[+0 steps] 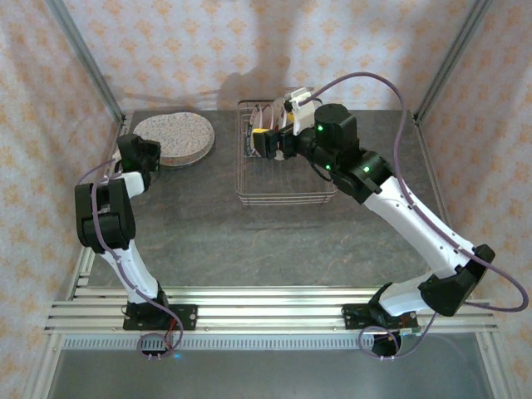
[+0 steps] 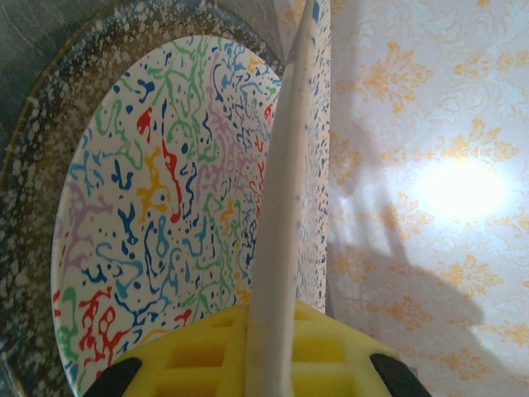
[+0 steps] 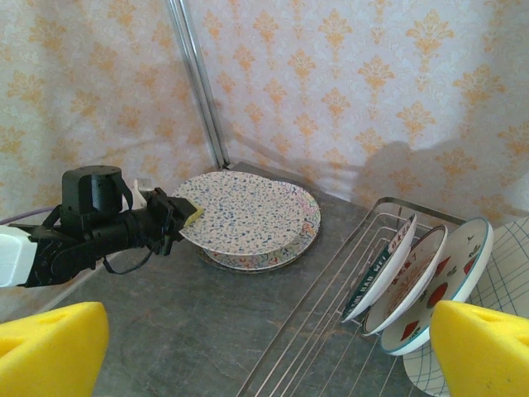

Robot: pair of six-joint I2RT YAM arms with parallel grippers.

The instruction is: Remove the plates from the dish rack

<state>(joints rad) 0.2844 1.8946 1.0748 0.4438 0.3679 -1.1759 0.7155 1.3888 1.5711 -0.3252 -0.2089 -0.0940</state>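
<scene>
While the left tool (image 3: 183, 217) pinches a speckled plate (image 3: 248, 211) nearly flat just above the stack (image 3: 304, 217), upper left in the overhead frame, the right tool (image 1: 264, 143) hangs spread over the rack (image 1: 283, 198). Upright plates (image 3: 417, 281) stand below it.

From overhead, my right arm (image 1: 357, 170) covers the far end of the dish rack (image 1: 283, 189), so I can't count the plates (image 1: 268, 115) standing there. On the right wrist view a plaid plate (image 3: 511, 265) runs off the right edge, and the rack's wires run off the bottom. On the left wrist view the held plate (image 2: 277, 248) is edge-on and blurred, its top cut off. The stacked plates (image 2: 149, 207) beneath it, at the table's (image 1: 208, 241) far left corner, run out of frame.
</scene>
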